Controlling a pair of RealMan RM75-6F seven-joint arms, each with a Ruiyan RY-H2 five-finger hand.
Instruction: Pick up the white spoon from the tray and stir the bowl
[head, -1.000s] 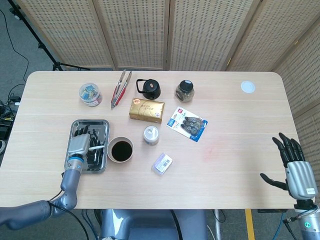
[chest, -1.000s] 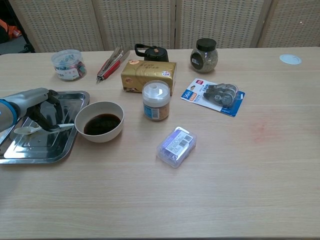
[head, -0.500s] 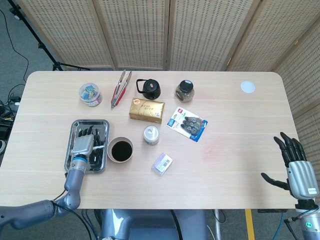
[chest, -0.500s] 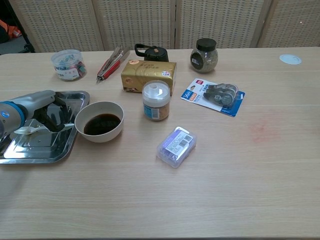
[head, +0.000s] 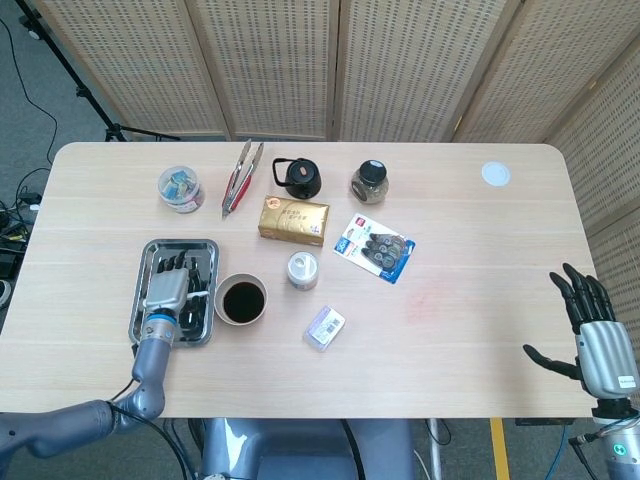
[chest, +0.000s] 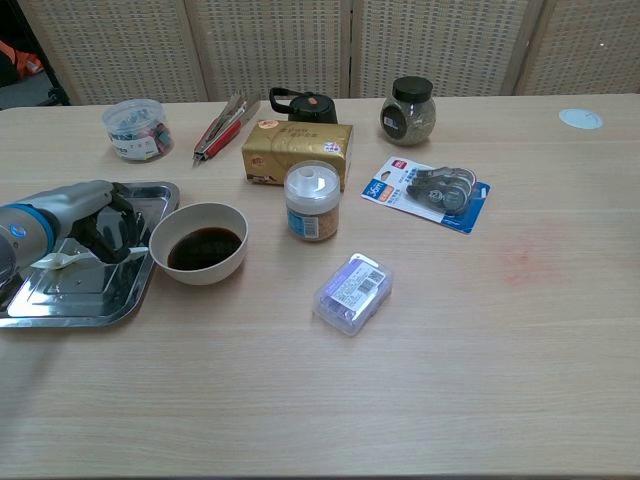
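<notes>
My left hand (head: 165, 286) hangs low over the steel tray (head: 207, 250) at the table's left. Its fingers (chest: 108, 228) curl down around the handle of the white spoon (chest: 58, 261). The spoon's scoop pokes out to the left of the fingers, just above the tray floor (chest: 70, 300), and its handle tip (head: 199, 292) points toward the bowl. The white bowl (head: 241, 300), full of dark liquid (chest: 204, 247), stands right beside the tray. My right hand (head: 592, 336) stays off the table's right edge, fingers spread and holding nothing; only the head view shows it.
A small white-lidded jar (chest: 313, 201) and a gold box (chest: 298, 152) stand just right of and behind the bowl. A clear plastic case (chest: 352, 291), a blue blister pack (chest: 433, 192), tongs (chest: 222, 125), a black teapot (chest: 303, 103) and two further jars sit farther off.
My left hand has shifted slightly right across the tray toward the bowl, and the spoon has stayed where it was. The right hand has barely moved.
</notes>
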